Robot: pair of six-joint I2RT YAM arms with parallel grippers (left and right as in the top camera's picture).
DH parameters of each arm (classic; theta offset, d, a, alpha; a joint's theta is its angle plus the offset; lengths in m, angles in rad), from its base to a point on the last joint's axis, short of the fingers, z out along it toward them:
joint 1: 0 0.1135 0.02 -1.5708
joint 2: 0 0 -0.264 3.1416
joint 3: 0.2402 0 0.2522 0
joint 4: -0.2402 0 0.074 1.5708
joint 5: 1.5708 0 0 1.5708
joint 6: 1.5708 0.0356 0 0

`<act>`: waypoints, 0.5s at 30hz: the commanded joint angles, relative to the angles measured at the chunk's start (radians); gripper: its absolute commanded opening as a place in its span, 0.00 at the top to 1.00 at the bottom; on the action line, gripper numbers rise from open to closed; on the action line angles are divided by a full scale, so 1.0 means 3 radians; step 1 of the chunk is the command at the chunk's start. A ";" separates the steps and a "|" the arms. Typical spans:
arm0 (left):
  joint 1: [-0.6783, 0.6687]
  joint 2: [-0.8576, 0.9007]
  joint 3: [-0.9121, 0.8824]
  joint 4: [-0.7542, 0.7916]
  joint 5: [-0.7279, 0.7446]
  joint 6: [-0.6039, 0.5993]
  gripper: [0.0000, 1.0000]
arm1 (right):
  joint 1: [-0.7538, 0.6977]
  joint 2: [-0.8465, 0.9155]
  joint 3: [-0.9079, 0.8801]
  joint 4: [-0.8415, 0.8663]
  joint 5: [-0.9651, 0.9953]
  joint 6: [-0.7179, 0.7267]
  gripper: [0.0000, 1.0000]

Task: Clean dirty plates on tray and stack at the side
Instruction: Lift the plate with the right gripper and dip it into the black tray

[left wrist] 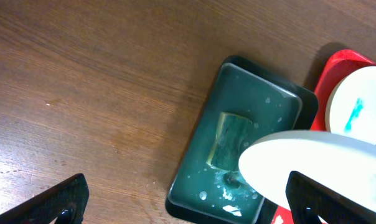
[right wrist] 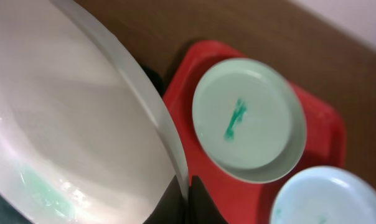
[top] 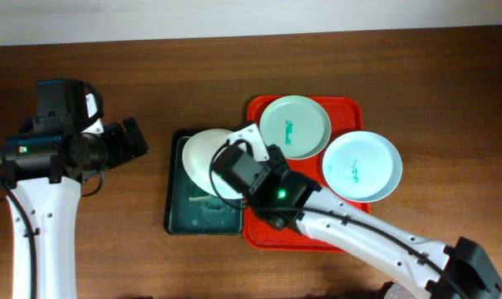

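Note:
My right gripper (right wrist: 185,198) is shut on the rim of a white plate (top: 203,156), held tilted over the dark green-black tray (top: 174,199). That plate fills the left of the right wrist view (right wrist: 70,124) and shows in the left wrist view (left wrist: 312,163). Two more plates lie on the red tray (top: 351,108): a pale-mint one (top: 294,126) with a teal smear at the back, and a bluish-white one (top: 361,165) with a smear at the right. My left gripper (left wrist: 188,199) is open and empty over bare wood, left of the dark tray.
The dark tray (left wrist: 238,112) holds a green sponge (left wrist: 228,140), water and foam. Brown wooden table (top: 135,249) lies all around. My left arm (top: 43,149) stands at the far left.

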State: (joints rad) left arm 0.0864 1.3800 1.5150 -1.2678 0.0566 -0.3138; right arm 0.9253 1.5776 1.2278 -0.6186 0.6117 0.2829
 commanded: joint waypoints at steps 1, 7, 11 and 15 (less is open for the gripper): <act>0.0015 -0.0019 0.0029 -0.0003 0.0025 0.0004 0.01 | 0.0262 -0.0048 0.0116 0.0022 0.0783 -0.0231 0.96; 0.0013 -0.0019 0.0029 -0.0003 0.0025 0.0004 0.00 | 0.0635 -0.0198 0.0116 0.0034 0.1258 -0.0575 0.96; 0.0013 -0.0019 0.0029 -0.0004 0.0025 0.0005 0.01 | 0.0669 -0.0200 0.0116 0.0032 0.1395 -0.0609 0.96; 0.0013 -0.0019 0.0029 -0.0003 0.0025 0.0004 0.01 | 0.0671 -0.0200 0.0116 0.0032 0.1392 -0.0844 0.96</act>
State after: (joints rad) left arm 0.0864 1.3800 1.5150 -1.2682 0.0566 -0.3141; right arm 1.1198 1.5417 1.2327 -0.6144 0.9894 0.0761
